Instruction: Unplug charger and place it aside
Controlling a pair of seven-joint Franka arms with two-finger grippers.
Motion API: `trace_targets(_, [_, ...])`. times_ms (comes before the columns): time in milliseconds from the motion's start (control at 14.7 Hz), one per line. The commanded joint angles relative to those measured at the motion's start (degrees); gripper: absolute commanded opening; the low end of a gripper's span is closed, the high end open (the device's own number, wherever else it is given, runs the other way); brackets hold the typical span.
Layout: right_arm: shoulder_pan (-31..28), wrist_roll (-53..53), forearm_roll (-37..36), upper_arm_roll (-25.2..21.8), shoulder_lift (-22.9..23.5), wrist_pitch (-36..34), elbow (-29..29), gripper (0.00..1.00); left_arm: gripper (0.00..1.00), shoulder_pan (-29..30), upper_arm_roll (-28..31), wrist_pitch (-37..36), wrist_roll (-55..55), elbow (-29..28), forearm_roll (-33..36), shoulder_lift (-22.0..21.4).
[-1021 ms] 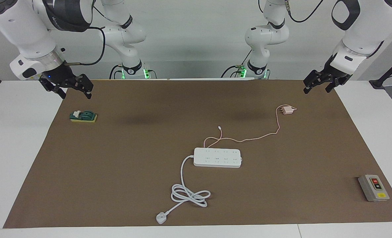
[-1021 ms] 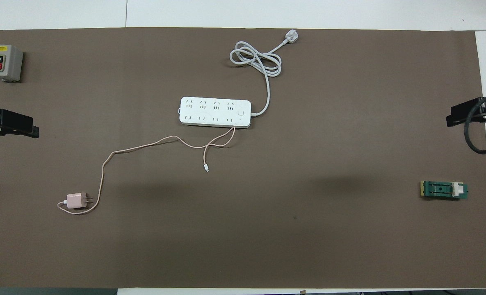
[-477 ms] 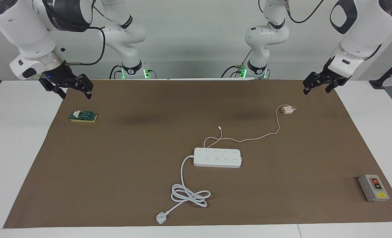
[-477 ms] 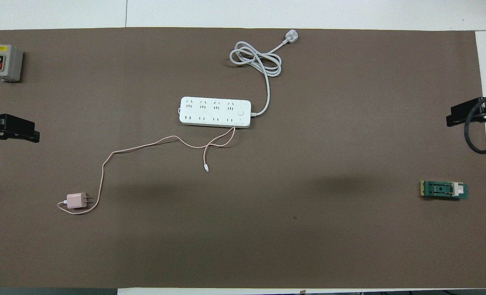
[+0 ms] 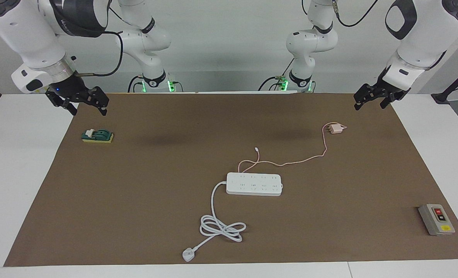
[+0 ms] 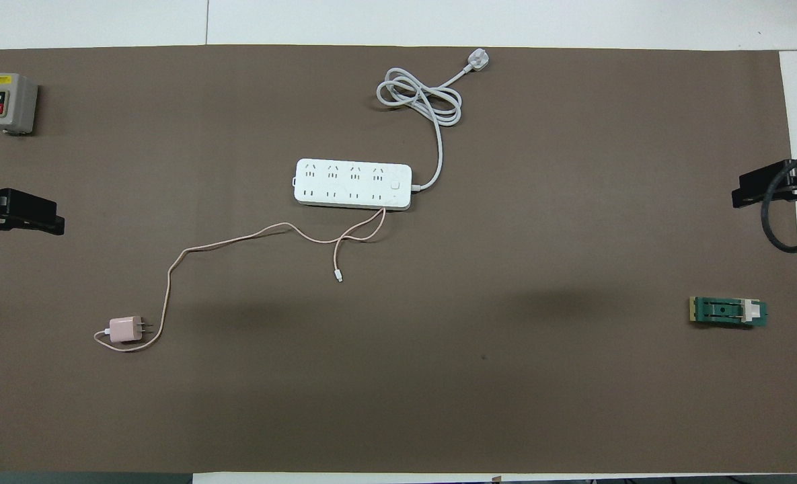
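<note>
The charger (image 5: 334,129), a small pale pink cube with bare prongs, lies on the brown mat toward the left arm's end, in no socket. It also shows in the overhead view (image 6: 124,329). Its thin pink cable (image 6: 237,240) runs to a loose end beside the white power strip (image 5: 254,183), whose sockets are all empty (image 6: 353,183). My left gripper (image 5: 371,101) hangs open and empty over the mat's edge at its own end, apart from the charger. My right gripper (image 5: 85,107) waits open and empty over the mat's edge at its own end.
A grey switch box (image 5: 436,219) stands farther from the robots at the left arm's end. A green fixture (image 5: 97,136) lies under my right gripper. The strip's thick white cord (image 5: 221,227) lies coiled farther out, ending in a plug (image 5: 188,254).
My left gripper has barely moved. The charger, cable, strip and right arm have not moved.
</note>
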Motion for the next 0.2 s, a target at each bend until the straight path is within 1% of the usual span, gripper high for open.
trace_targets(0, [-0.4,0.6,0.3,0.3,0.1,0.1,0.2,1.0,1.0,0.0,0.3,0.7,0.8,-1.4,1.1,-1.3])
trace_targets(136, [-0.3,0.6,0.3,0.3,0.1,0.1,0.2,1.0,1.0,0.1,0.3,0.7,0.7,-1.4,1.0,-1.3])
